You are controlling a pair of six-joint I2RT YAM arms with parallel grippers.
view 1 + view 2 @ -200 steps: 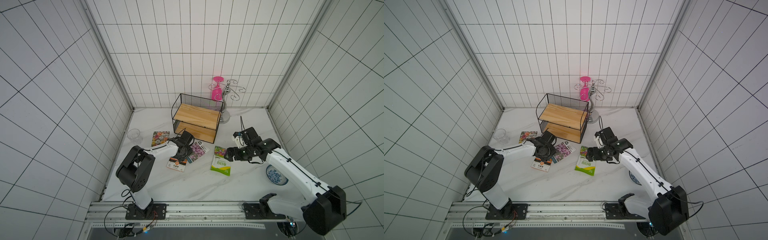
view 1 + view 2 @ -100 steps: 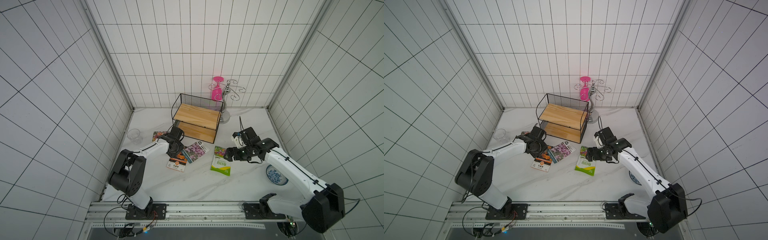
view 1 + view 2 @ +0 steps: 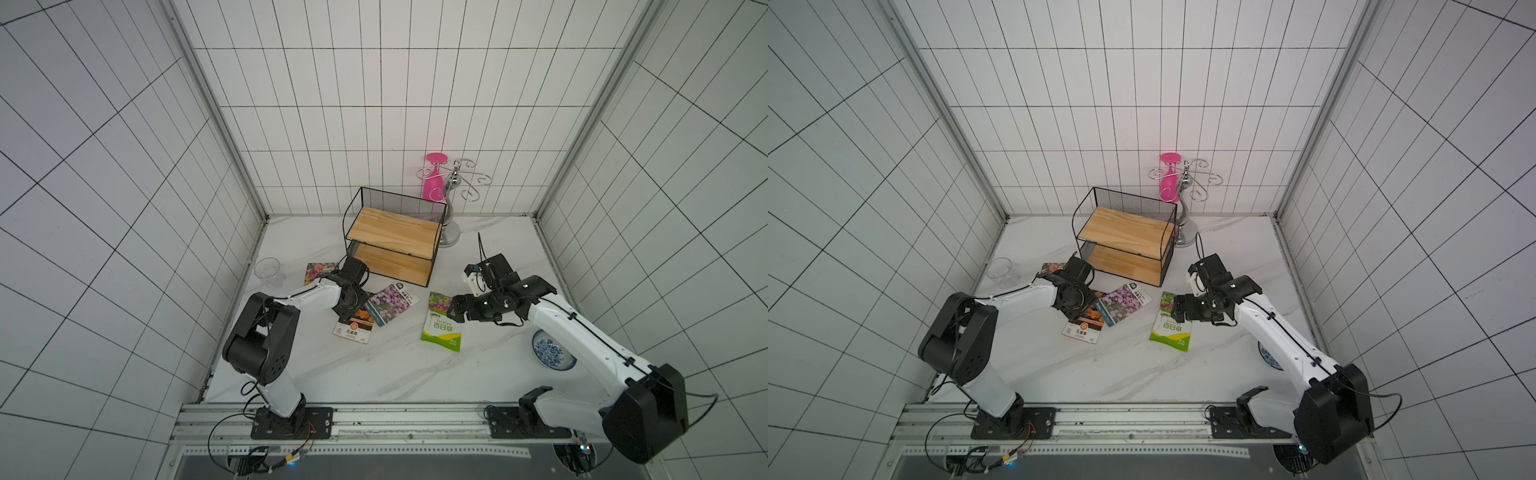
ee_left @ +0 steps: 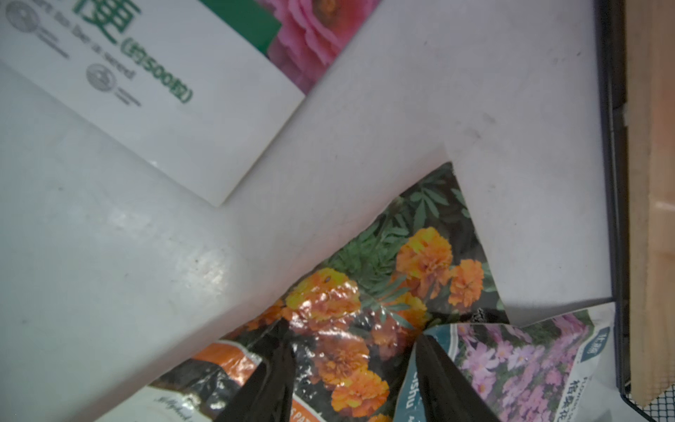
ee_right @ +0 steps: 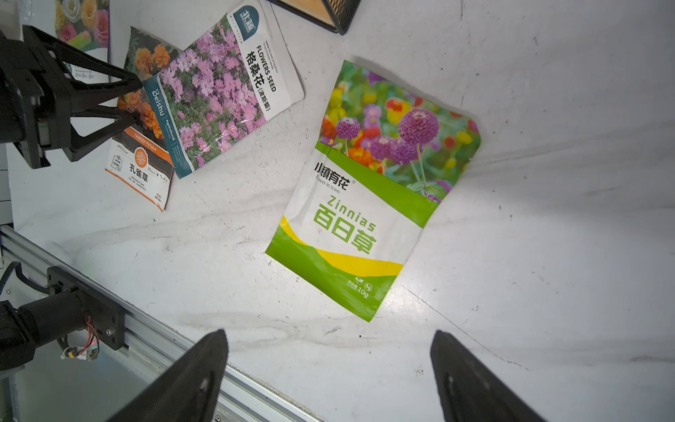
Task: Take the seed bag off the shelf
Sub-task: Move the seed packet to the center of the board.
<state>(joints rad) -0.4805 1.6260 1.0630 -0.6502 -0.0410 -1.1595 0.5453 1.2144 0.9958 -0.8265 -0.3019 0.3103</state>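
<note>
Left wrist view: the left pincer (image 4: 354,343) is shown half spread and empty, its black fingers (image 4: 266,383) poised low over the marigold seed bag (image 4: 365,292), which lies flat on the worktop (image 3: 374,374). Whether the tips touch the foil cannot be told. With twelve o'clock taken toward the back wall in a top view, the cosmos seed bag (image 3: 392,301) is laid at three o'clock of that pincer, overlapping the marigold seed bag's edge. The mixed-flower seed bag (image 3: 320,272) is found toward eleven. The shelf (image 3: 395,235) stands close at one o'clock, both wooden boards bare as far as can be seen. The seed bag is therefore judged to be already off it and down among those on the worktop, though which of them is meant cannot be told. The right pincer (image 5: 328,332) is held wide and empty, raised just beside the zinnia seed bag (image 5: 365,190) at its seven o'clock, apparently kept out of the way. The shelf's wire front edge is judged the nearest obstacle for the left pincer. A glass cup (image 3: 269,272) farther out at ten o'clock and a patterned bowl (image 3: 552,353) at four o'clock of the right pincer are well apart. Open worktop is left at six o'clock toward the rail (image 3: 374,415).
</note>
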